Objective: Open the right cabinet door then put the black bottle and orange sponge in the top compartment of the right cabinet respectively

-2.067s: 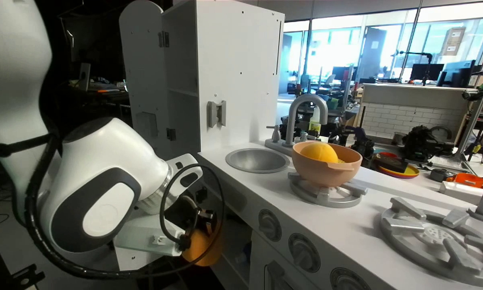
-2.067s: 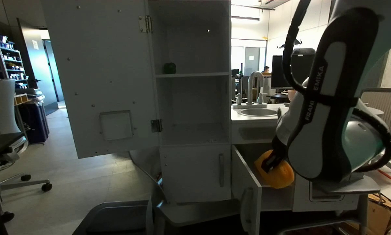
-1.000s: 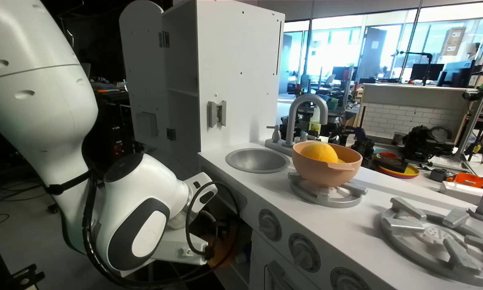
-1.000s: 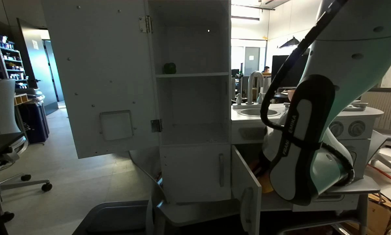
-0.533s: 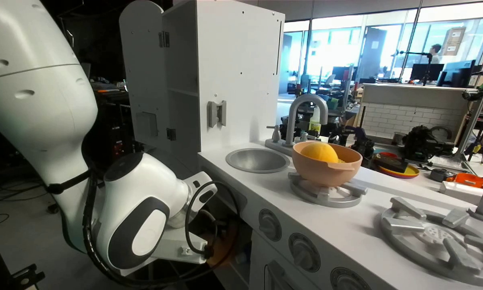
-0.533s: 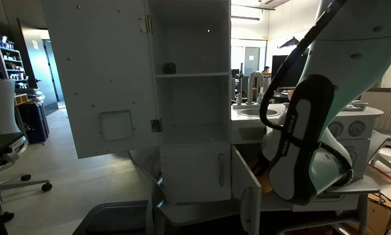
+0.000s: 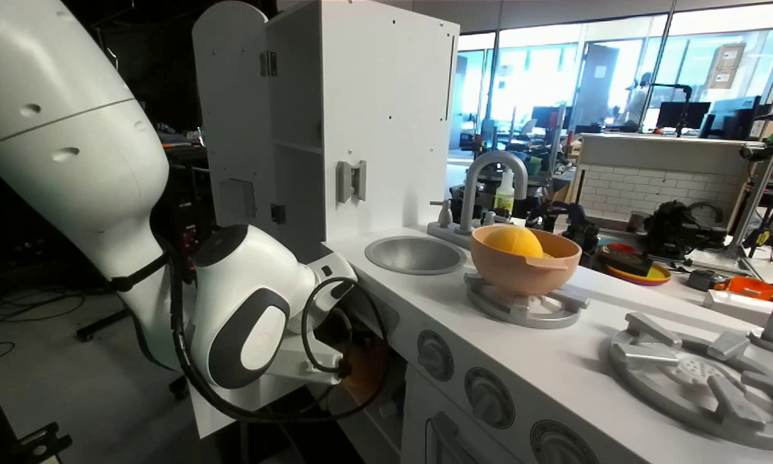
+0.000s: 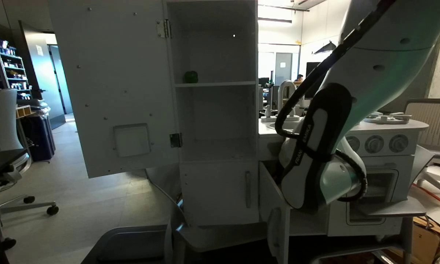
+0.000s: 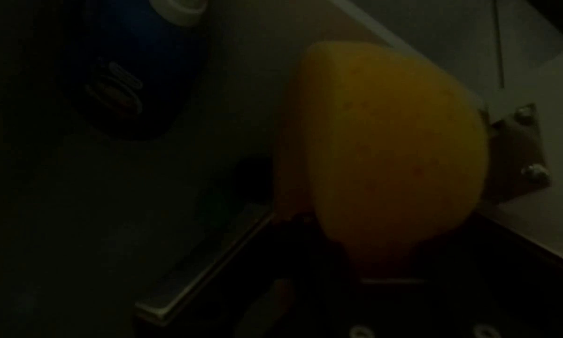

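Wrist view: jaws spread partway, gripping orange sponge between them.

In an exterior view, the far side is taken up by brightly lit glass panes, and a low white-tiled partition is overlooked by monitors; the left background is sunk in darkness. In an exterior view, a grey floor is crossed by a pale patch of light. An office chair, loaded shelves and a door standing open are seen at the left, a ribbed chair back at the right.
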